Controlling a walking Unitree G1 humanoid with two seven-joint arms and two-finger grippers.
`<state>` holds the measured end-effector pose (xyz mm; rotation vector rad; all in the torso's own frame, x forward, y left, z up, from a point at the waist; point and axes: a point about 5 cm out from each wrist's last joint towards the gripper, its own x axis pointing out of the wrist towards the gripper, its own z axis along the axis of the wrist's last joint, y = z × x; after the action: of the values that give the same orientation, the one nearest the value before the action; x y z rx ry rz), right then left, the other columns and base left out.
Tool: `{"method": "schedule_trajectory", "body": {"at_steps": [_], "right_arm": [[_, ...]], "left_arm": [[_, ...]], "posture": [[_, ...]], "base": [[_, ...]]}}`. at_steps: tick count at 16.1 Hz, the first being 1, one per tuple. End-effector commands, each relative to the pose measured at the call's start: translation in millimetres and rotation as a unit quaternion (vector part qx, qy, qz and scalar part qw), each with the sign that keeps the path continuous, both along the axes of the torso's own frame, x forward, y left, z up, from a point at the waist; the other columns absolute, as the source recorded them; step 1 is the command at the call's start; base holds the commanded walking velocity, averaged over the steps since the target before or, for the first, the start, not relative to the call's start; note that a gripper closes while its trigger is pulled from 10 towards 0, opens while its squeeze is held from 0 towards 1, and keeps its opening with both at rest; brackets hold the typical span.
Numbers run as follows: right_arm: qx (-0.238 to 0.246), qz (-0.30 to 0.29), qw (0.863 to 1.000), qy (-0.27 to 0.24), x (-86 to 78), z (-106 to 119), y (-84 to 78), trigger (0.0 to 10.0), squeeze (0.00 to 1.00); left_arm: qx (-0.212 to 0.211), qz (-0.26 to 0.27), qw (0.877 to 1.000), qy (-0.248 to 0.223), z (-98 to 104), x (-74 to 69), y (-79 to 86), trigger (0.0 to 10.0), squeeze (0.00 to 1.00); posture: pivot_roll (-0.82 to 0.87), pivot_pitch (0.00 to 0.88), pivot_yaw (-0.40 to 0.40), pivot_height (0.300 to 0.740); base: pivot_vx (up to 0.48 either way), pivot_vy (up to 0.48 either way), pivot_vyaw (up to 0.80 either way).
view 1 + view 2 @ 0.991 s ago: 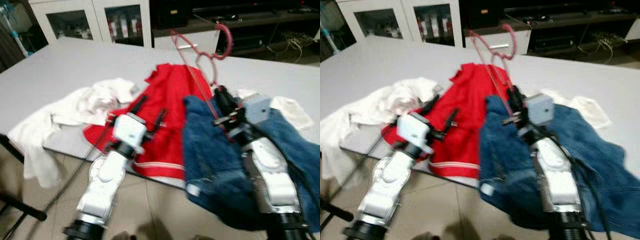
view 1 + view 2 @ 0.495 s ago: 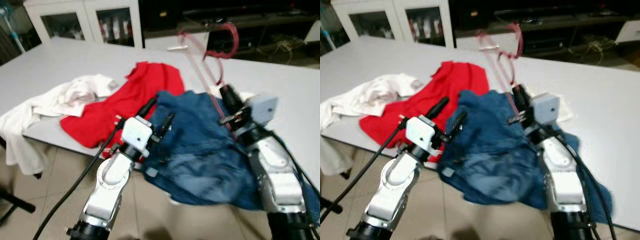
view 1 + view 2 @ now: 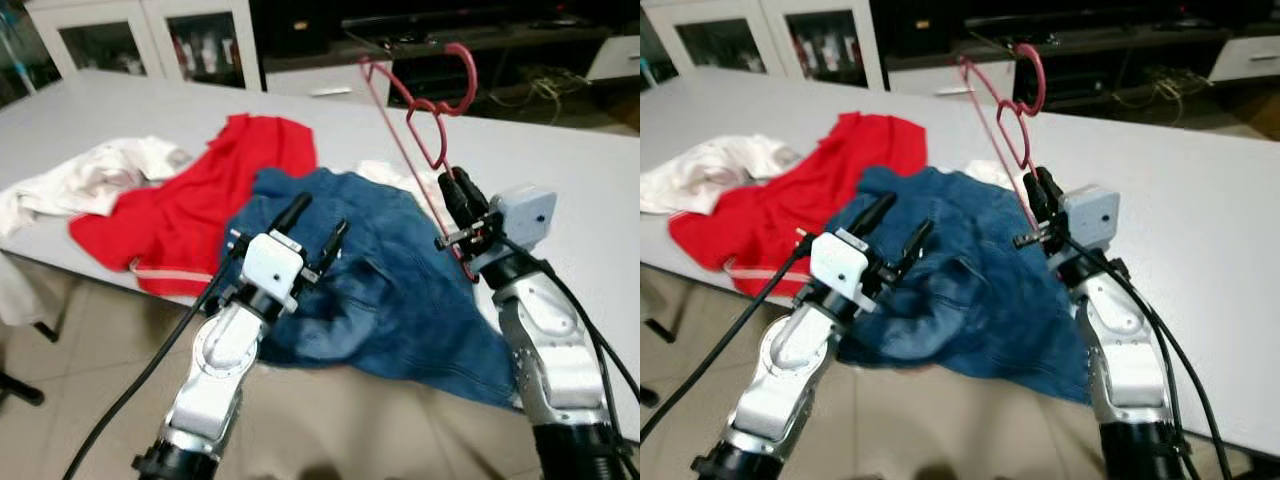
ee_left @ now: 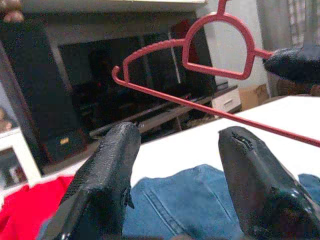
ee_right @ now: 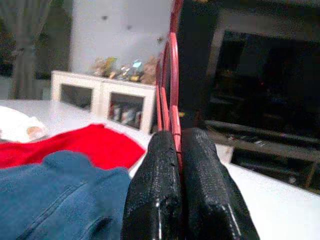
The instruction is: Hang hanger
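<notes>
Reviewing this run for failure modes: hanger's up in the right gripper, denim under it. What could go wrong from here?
1. The right gripper is shut on the red hanger at one thin bar, so it may swing or slip as the arm moves.
2. The blue denim garment drapes over the table edge and could slide off.
3. The left gripper is open above the denim; its black cable hangs below the table edge and might snag.

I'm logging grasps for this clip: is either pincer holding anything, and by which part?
The right pincer is shut on the red hanger, clamping its shoulder arm beside the middle loop, hook end up. The left pincer is open over the denim garment, holding nothing.
</notes>
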<state>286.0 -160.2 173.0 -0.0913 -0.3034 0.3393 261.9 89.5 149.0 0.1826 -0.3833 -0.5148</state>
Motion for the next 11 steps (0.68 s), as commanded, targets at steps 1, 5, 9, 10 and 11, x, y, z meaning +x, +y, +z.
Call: {"method": "schedule_trajectory", "body": {"at_steps": [1,5,9,10,11], "right_arm": [[-0.002,0.01,1.0,-0.013,2.1,6.7,5.0,10.0,0.0],[-0.005,0.009,1.0,-0.014,1.6,7.3,3.3,10.0,0.0],[-0.005,0.008,1.0,-0.015,3.1,7.5,3.1,10.0,0.0],[-0.008,0.009,1.0,-0.017,3.7,8.4,2.8,10.0,0.0],[-0.027,0.022,0.999,-0.025,4.0,11.8,1.9,10.0,0.0]], "left_arm": [[0.003,0.007,1.0,-0.002,0.9,1.6,3.7,10.0,0.0],[0.001,0.006,1.0,0.0,0.3,0.3,3.2,10.0,0.0],[0.004,0.004,1.0,-0.002,0.1,0.9,3.3,10.0,0.0],[0.005,0.004,1.0,-0.003,0.7,1.6,2.9,10.0,0.0],[0.004,0.003,1.0,-0.003,1.3,2.0,2.8,10.0,0.0]], "posture": [[-0.07,0.0,0.045,0.74],[-0.08,0.0,0.044,0.74],[-0.08,0.0,0.048,0.74],[-0.08,0.0,0.048,0.74],[-0.08,0.0,0.05,0.74]], "base": [[0.0,0.0,0.0],[0.0,0.0,0.0],[0.0,0.0,0.0],[0.0,0.0,0.0],[0.0,0.0,0.0]]}}
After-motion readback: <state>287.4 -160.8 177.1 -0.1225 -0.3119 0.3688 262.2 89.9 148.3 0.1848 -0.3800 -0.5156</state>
